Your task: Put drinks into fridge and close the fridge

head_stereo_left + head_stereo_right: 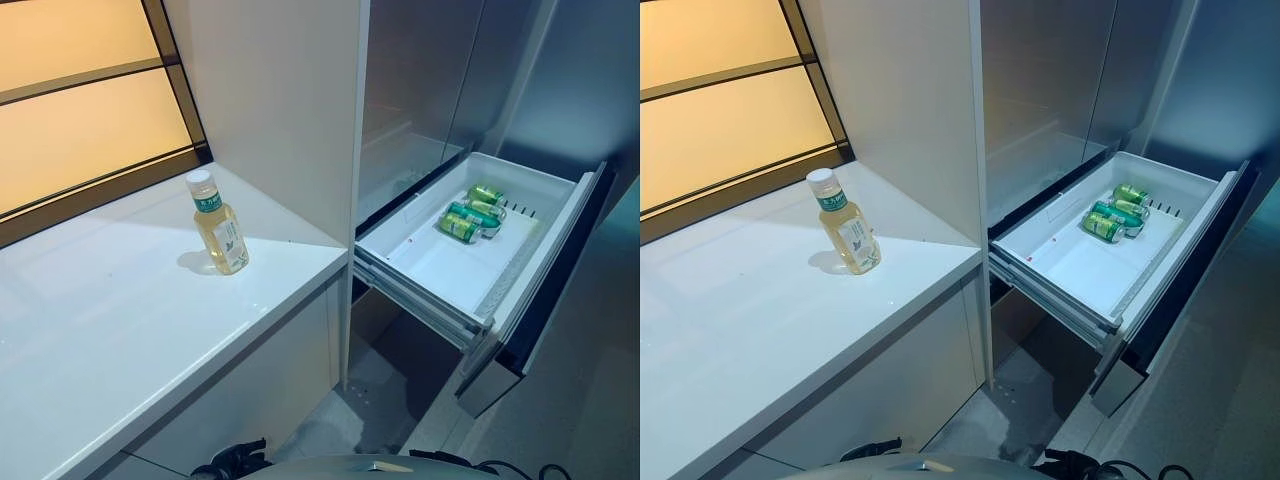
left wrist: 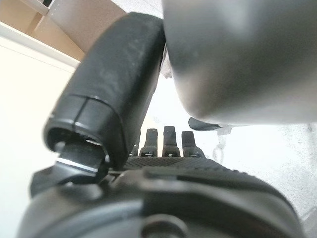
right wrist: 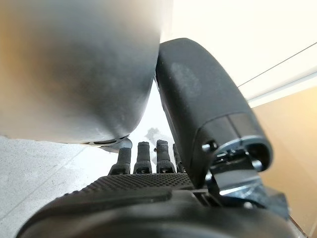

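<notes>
A small bottle [image 1: 219, 226] of pale yellow drink with a white cap and green label stands upright on the white counter [image 1: 110, 320], near its back right corner. To the right, the fridge's lower drawer [image 1: 425, 272] is pulled out, with three green cans [image 1: 472, 212] lying side by side at its far end. My left hand just shows at the bottom edge of the eye views. In its wrist view my left hand [image 2: 166, 144] hangs with straight fingers and holds nothing. My right hand [image 3: 141, 156] looks the same in its own wrist view, straight-fingered and bare.
A tall white side panel [image 1: 285, 110] stands between the counter and the fridge. The fridge's grey upper doors [image 1: 425, 80] are closed. A lit window [image 1: 70, 110] runs behind the counter. The drawer's dark front [image 1: 545, 300] juts out over grey floor [image 1: 590, 400].
</notes>
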`<state>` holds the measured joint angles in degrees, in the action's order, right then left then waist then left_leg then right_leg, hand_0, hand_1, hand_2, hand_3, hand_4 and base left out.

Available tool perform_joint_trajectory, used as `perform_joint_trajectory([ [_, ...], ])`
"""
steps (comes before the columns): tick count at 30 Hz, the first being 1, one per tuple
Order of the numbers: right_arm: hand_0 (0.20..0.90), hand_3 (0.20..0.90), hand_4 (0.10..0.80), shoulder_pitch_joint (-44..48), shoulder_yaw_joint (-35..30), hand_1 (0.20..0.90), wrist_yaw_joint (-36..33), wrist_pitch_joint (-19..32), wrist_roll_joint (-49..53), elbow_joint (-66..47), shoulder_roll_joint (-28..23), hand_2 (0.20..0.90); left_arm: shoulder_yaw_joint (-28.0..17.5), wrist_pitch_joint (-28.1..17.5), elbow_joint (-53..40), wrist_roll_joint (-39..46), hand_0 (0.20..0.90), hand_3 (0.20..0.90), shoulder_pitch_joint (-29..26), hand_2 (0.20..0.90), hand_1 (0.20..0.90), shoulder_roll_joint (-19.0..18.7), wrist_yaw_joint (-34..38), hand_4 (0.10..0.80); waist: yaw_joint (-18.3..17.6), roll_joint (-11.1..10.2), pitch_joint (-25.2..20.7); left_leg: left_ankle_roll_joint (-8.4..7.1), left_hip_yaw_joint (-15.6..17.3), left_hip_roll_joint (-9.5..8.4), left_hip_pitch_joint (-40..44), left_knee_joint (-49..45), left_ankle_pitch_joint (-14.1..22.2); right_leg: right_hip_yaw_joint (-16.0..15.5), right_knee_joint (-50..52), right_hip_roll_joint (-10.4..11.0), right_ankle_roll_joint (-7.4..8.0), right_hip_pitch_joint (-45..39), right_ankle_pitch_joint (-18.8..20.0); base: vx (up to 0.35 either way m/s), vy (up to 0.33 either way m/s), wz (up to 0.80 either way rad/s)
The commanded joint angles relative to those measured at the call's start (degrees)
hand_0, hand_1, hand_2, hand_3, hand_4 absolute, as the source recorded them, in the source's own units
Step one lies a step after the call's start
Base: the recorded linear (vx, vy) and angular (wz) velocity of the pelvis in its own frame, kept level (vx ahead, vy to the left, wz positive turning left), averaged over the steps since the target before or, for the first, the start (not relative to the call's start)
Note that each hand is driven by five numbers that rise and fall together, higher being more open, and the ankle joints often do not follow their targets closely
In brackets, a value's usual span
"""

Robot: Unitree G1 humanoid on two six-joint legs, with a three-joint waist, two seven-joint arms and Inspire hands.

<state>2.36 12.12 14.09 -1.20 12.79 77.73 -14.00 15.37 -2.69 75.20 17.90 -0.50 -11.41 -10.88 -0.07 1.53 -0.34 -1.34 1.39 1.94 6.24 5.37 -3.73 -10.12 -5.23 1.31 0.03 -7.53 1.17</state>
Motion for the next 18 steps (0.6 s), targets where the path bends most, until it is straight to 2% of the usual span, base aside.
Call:
perform_joint_trajectory([
  [1,0.900,0.900,0.800,2.82,1.88,0.900,0.53,0.30,-0.75,2.04,2.53,0.900,-1.41,-1.23,2.58,-0.56,0.900,0.900,-3.31,0.900,0.900,1.71,0.08,0.800,0.52,-2.27,0.50,2.03,2.69,-2.86,1.16,-0.37,3.73,3.63,0.23,1.18,2.70,0.77,1.87,0.000,0.000,0.00],
  [9,0.900,0.900,0.800,2.84,1.97,0.900,0.44,0.44,-0.73,2.01,2.49,0.900,-0.98,-2.01,2.50,-1.00,0.900,0.900,-3.53,0.900,0.900,1.64,-1.69,0.800,0.34,-2.24,0.63,2.00,2.78,-2.82,1.08,-0.37,3.73,3.74,0.23,1.19,2.73,0.88,1.92,0.000,0.000,0.00],
  [11,0.900,0.900,0.800,3.00,2.24,0.900,0.63,-0.05,-1.71,1.50,2.02,0.900,0.77,-3.19,1.12,-2.90,0.900,0.900,-4.03,0.900,0.900,1.24,-8.28,0.800,0.04,-2.06,0.55,1.94,2.94,-2.75,1.05,-0.37,3.84,4.06,0.23,1.12,2.80,1.00,1.92,0.000,0.000,0.00],
  [13,0.900,0.900,0.800,3.15,2.41,0.900,0.85,-0.25,-1.89,1.40,1.82,0.900,1.64,-3.63,0.41,-2.95,0.900,0.900,-4.36,0.900,0.900,1.11,-10.59,0.800,-0.09,-1.94,0.60,1.88,3.10,-2.67,1.09,-0.37,3.88,4.15,0.23,1.13,2.85,0.99,1.91,0.000,0.000,0.00],
  [16,0.900,0.900,0.800,3.84,3.23,0.900,2.25,-1.82,-2.99,-0.18,0.06,0.900,6.05,-2.52,-5.64,-1.95,0.900,0.900,-6.12,0.900,0.900,-0.97,-24.15,0.800,-0.75,-1.14,0.77,1.68,3.57,-2.45,0.87,-0.37,3.86,4.59,0.23,1.05,3.04,1.37,1.97,-0.012,0.026,-0.01],
  [18,0.900,0.900,0.800,3.92,3.38,0.900,2.37,-2.08,-3.09,-0.47,-0.20,0.900,6.92,-2.00,-6.97,-1.95,0.900,0.900,-6.39,0.900,0.900,-1.39,-25.93,0.800,-0.80,-0.98,0.79,1.65,3.66,-2.40,0.84,-0.37,3.85,4.65,0.23,1.05,3.06,1.42,1.99,-0.012,0.025,-0.01],
])
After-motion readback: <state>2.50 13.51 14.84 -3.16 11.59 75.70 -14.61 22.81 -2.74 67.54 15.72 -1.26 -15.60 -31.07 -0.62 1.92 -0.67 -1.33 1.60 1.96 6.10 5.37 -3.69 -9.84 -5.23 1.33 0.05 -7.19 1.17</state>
